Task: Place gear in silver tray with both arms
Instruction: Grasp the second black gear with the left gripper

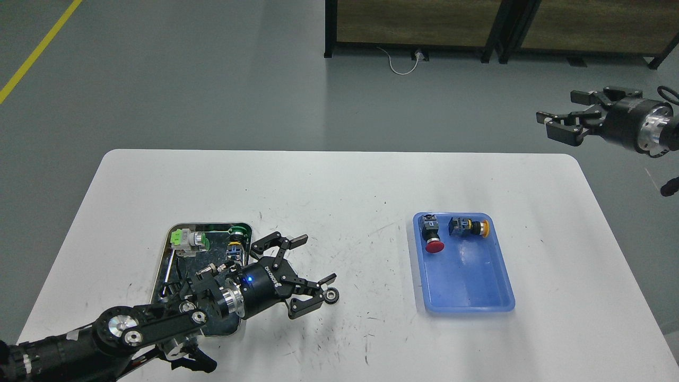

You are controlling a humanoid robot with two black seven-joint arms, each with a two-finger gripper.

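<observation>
A small black gear (pixel 332 295) lies on the white table in front of centre. My left gripper (pixel 314 263) is open, its fingers spread, its lower fingertip right beside the gear; I cannot tell whether it touches. The silver tray (pixel 175 236) lies at the left, partly hidden behind my left arm. It holds a green-and-white switch part (pixel 186 239) and a green-capped button (pixel 238 231) with a blue-and-yellow body (pixel 233 251). My right gripper (pixel 558 118) is open and empty, raised off the table's far right corner.
A blue plastic tray (pixel 467 281) at the right holds a red push button (pixel 432 240) and a yellow-capped switch (pixel 467 226). The white table (pixel 339 185) is scuffed. A dark cabinet (pixel 414 26) stands on the floor behind.
</observation>
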